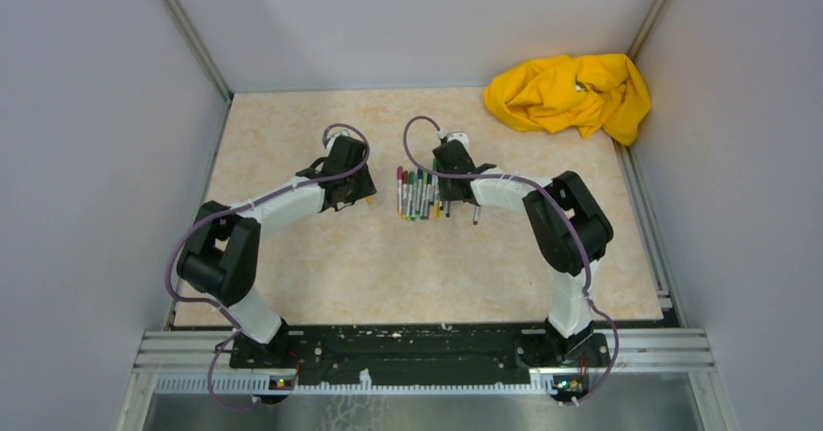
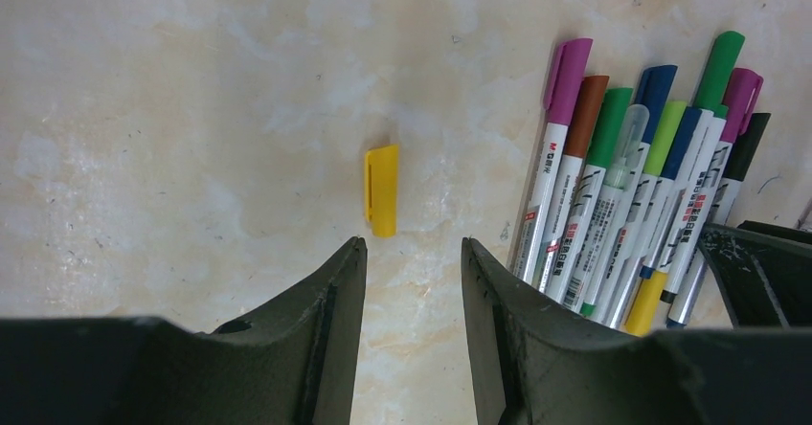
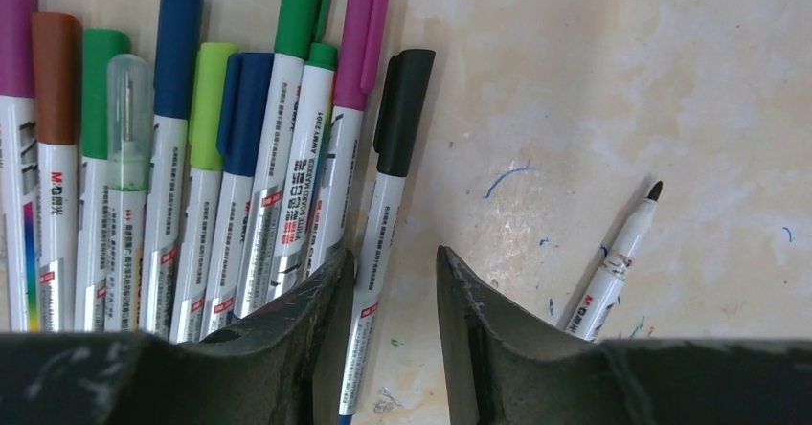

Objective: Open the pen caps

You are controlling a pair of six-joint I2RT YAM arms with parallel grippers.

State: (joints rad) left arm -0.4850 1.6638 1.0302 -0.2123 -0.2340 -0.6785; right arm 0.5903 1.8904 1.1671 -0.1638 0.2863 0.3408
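Observation:
Several pens lie side by side mid-table, capped in magenta, brown, green, blue and black. A loose yellow cap lies on the table just ahead of my left gripper, which is open and empty; in the top view the left gripper sits left of the pens. My right gripper is open, its jaws straddling the black-capped pen, which lies against the left finger. It shows at the pens' right side in the top view. An uncapped black-tipped pen lies right of it.
A crumpled yellow cloth lies in the far right corner. Grey walls close in the table on three sides. Small ink marks spot the surface near the right gripper.

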